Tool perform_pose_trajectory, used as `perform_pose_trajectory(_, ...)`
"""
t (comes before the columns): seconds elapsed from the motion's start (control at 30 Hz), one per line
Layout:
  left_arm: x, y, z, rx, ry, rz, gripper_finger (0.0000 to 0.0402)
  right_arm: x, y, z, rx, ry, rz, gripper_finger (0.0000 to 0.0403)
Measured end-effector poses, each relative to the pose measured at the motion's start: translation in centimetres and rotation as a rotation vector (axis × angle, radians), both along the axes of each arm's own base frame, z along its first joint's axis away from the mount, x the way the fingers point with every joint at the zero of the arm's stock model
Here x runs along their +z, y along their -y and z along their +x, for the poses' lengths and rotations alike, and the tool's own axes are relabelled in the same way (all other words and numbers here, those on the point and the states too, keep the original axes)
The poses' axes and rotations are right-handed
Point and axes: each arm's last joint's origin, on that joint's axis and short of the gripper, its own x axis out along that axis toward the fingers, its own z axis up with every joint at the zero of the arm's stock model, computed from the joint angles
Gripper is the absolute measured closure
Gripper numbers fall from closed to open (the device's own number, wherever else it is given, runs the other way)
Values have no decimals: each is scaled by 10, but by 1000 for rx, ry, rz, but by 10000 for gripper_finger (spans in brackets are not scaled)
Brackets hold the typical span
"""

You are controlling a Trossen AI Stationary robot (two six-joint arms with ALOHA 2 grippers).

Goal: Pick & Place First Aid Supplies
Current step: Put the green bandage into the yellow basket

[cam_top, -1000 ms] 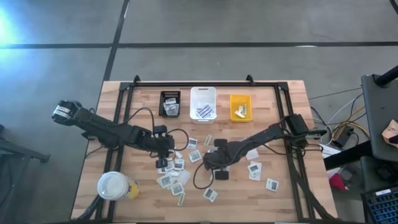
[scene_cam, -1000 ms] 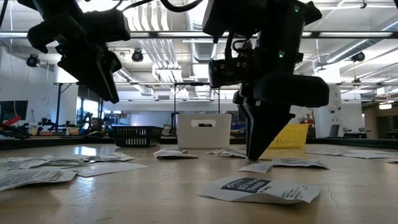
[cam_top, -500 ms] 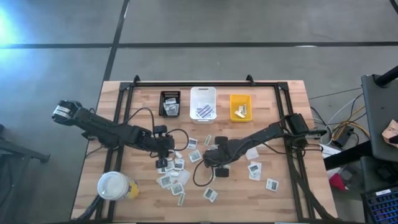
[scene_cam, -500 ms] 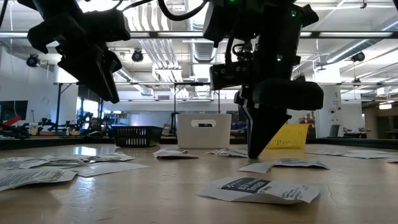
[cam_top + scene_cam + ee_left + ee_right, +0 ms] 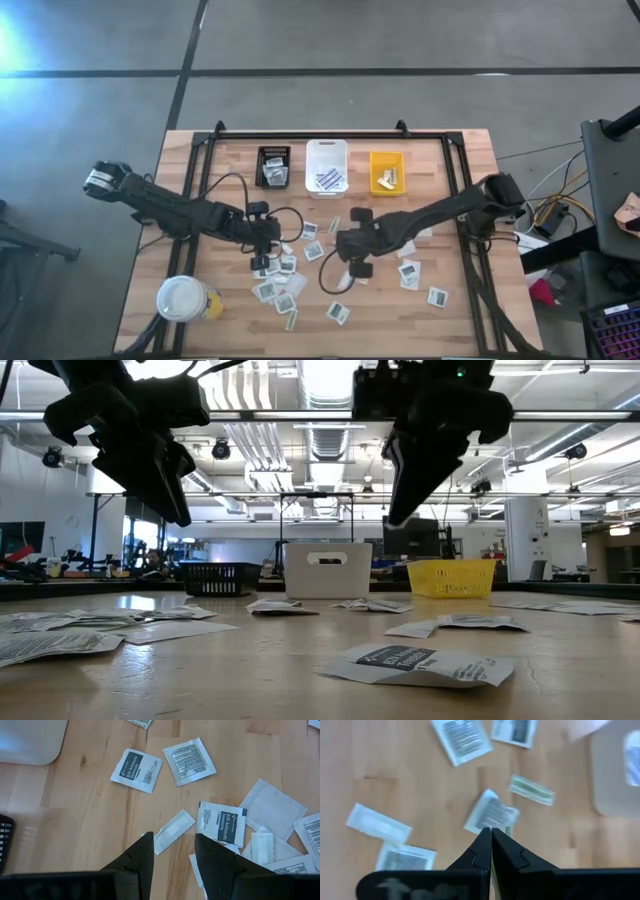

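Observation:
Many small first aid packets [image 5: 290, 275] lie flat on the wooden table, most of them near its middle. My right gripper [image 5: 357, 266] hangs shut well above them [image 5: 392, 518]. A thin yellow-green strip shows edge-on between its fingers [image 5: 491, 870], and the strip's green end [image 5: 508, 831] sticks out by the tips. My left gripper [image 5: 262, 252] stands open above the left part of the pile. A narrow white strip packet [image 5: 174, 831] lies on the table just past its fingertips [image 5: 173, 851]. My right gripper pinches the narrow yellow-green strip between its two shut fingers, which slant down from above. Only the strip's thin edge [image 5: 491, 865] and a short green end past the tips show. The strip is lifted clear of the table.
Three small bins stand in a row at the far edge: black [image 5: 273, 166], white [image 5: 327, 165] and yellow [image 5: 387, 171]. A large white-lidded cup [image 5: 183, 298] stands at the near left corner. More packets lie at the near right [image 5: 437, 296].
My right gripper has risen from the tabletop to well above the packets, after closing fully; most of the rise falls in the last half second. My left gripper has kept still.

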Motion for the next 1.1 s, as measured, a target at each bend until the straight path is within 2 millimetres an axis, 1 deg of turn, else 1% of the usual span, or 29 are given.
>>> perform_pose_trajectory(0.2, 0, 0, 0, 1, 1, 0, 266, 23, 10, -12, -35, 65, -83, 394)
perform_pose_trajectory(0.3, 0, 0, 0, 1, 1, 0, 266, 29, 15, -17, -41, 82, -124, 394)
perform_pose_trajectory(0.4, 0, 0, 0, 3, 1, -2, 266, 35, 24, -23, -63, 104, -154, 394)
perform_pose_trajectory(0.47, 0, 0, 0, 11, 1, -7, 266, 34, 33, -29, -83, 102, -158, 394)
perform_pose_trajectory(0.6, 0, 0, 0, 15, 1, -10, 266, 26, 54, -43, -154, 87, -159, 394)
perform_pose_trajectory(0.73, 0, 0, 0, 15, 0, -9, 266, 18, 76, -58, -229, 117, -153, 394)
perform_pose_trajectory(0.83, 0, 0, 0, 14, 1, -9, 266, 15, 92, -68, -284, 180, -133, 394)
perform_pose_trajectory(0.97, 0, 0, 0, 14, 1, -9, 266, 15, 110, -83, -359, 270, -126, 394)
perform_pose_trajectory(1.1, 0, 0, 0, 13, 1, -9, 266, 20, 124, -96, -423, 387, -119, 394)
